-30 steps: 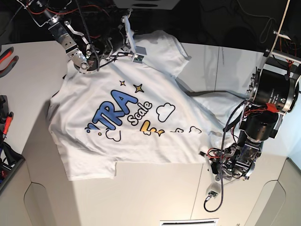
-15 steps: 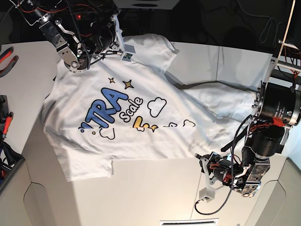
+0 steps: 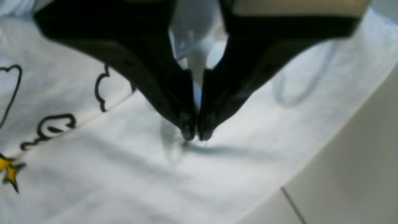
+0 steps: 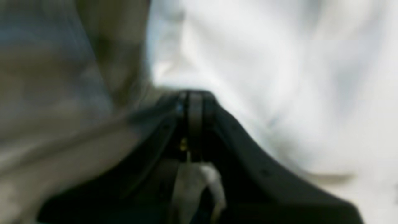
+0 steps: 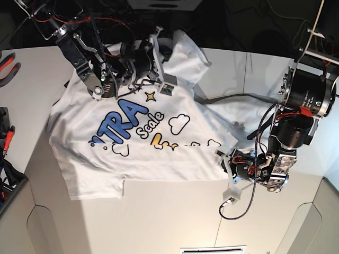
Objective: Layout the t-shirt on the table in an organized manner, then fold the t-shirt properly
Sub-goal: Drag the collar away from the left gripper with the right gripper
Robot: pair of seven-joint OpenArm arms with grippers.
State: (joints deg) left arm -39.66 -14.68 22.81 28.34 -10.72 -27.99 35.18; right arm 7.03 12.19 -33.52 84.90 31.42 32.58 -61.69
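Left gripper (image 3: 193, 137): black tapered fingers drawn almost together at the tips, only a thin slit between them, tips pressed down onto the large white short-sleeved cotton t-shirt (image 3: 149, 174) near its lower hem; whether cloth is pinched between the tips cannot be told, though a pale fold of fabric shows higher up in the gap between the fingers. Just beside on the right, bare smooth off-white table (image 3: 351, 174) with a thin dark seam line (image 3: 292, 203) running off toward the lower edge. To the left of the fingers, black cloud outlines and a small yellow star (image 3: 11, 171) of the print.

Right gripper (image 4: 194, 124): black jaws fully together, a thin band of white fabric clamped between them, white shirt cloth filling the blurred view beyond.

In the base view, shirt (image 5: 132, 137) lying print-up across the middle of the tabletop (image 5: 169, 217), blue letters and white clouds slanting across the chest, one sleeve at the lower left, the other raised at the top near the right gripper (image 5: 159, 79). Left gripper (image 5: 229, 159) at the shirt's lower right corner. Red-handled pliers (image 5: 7, 62) at the far left edge, well apart from the shirt.
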